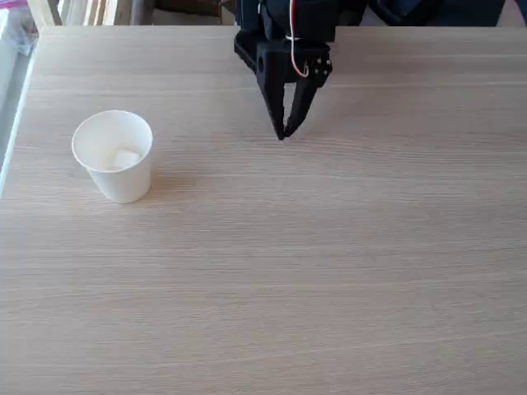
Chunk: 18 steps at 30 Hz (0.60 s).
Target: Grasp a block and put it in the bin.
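From my remote station, the fixed view looks down on a pale wood-grain bench with the black arm entering at the top edge. The gripper points down toward the bench surface, its two dark fingers drawn together so that the tips meet at a point; I read it as clenched, with nothing between the fingers. A thin white-and-red wire loops across the gripper's body near a small screw-studded mount.

The bin, a white paper cup with a rolled rim, stands upright on the left side of the bench as this view shows it, well apart from the gripper. It tapers toward its base and throws a soft shadow to its right. Inside the cup, against the lower right part of the floor, I see a small pale lump that I take to be the block; white on white, its edges are hard to make out.

I can read no brand, label or writing on the cup, the arm or the bench. At the top left corner, light wooden furniture legs stand beyond the bench's far edge, and a strip of bright, clear material runs along the left edge.
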{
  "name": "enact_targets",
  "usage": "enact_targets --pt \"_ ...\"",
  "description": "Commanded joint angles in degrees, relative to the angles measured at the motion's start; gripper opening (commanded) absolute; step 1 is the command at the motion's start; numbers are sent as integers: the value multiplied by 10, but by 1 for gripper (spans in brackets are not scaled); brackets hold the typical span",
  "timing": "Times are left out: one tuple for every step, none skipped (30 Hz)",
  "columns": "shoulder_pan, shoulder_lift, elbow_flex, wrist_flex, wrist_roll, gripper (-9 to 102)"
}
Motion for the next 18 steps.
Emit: enact_targets --pt "-8 -5 8 11 27 0" --pt "-19 -5 8 15 42 0" --pt "-32 1 8 21 66 0" --pt "-41 15 8 37 88 0" --pt "-47 17 9 51 94 0" --pt "-47 17 9 67 94 0" --pt "-47 17 9 82 98 0" --pt "-45 17 10 87 111 0" --pt "-43 17 10 85 124 0" --pt "-40 18 10 84 133 0" --pt "-38 18 10 84 134 0" --pt "-38 18 10 84 134 0" --pt "-38 18 10 84 132 0" --pt "-38 18 10 84 130 0" --pt "-38 18 10 84 130 0" --pt "-38 18 10 84 130 0" --pt "-38 18 10 84 133 0" --pt "-36 18 10 84 134 0"
